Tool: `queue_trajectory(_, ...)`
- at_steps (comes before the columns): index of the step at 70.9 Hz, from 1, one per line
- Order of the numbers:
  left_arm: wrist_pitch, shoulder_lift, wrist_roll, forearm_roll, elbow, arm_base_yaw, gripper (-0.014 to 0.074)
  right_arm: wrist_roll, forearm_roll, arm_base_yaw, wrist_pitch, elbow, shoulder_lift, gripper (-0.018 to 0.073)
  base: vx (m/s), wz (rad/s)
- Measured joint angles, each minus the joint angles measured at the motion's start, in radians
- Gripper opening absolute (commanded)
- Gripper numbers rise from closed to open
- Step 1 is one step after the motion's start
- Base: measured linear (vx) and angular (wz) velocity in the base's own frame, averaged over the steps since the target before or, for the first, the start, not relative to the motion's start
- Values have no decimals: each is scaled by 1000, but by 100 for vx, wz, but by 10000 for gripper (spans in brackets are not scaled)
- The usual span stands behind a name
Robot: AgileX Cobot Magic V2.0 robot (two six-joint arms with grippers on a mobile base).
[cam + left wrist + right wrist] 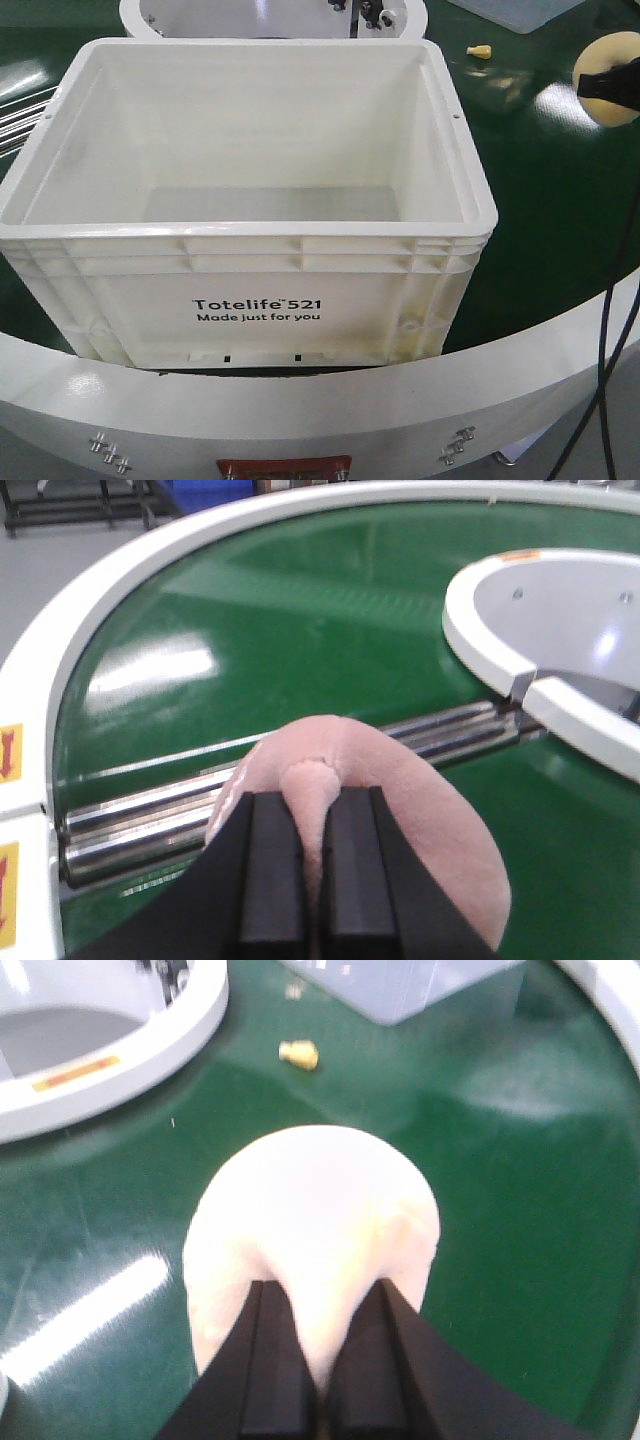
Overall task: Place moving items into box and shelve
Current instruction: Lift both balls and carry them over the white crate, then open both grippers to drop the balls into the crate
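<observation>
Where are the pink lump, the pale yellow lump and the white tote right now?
pink lump (425,815), left wrist view, bare right side of its top.
pale yellow lump (310,1200), right wrist view, middle of its upper face.
white tote (385,310), front view, front wall right of the print.

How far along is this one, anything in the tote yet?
Done: picking. The left gripper pinches the pink lump, the right gripper the pale lump. The white tote shows nothing inside. Left: boxing both, then shelving.
</observation>
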Motion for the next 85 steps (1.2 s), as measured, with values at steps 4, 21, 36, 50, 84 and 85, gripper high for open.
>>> queue_trajectory(4, 0, -25, 0, 0, 0, -8, -7, 0, 0, 0, 0, 1, -23, -7, 0, 0)
queue_trajectory(21, -1, -108, 0, 0, 0, -120, -7, -52, -3, 109, 2, 4, -115, -7, 0, 0)
queue_trajectory(36, -10, -141, 0, 0, 0, -263, -7, -93, -4, 297, 2, 4, -146, -7, 0, 0)
queue_trajectory(50, -37, -146, 0, 0, 0, -430, -7, -100, -3, 447, 2, 4, -148, -7, 0, 0)
queue_trajectory(84, -93, -119, 0, 74, 0, -622, 104, -101, 54, 602, 2, 4, -148, 151, 0, 0)
queue_trajectory(85, -93, -115, 0, 74, 0, -622, 127, -101, 57, 602, 2, 4, -148, 170, 0, 0)
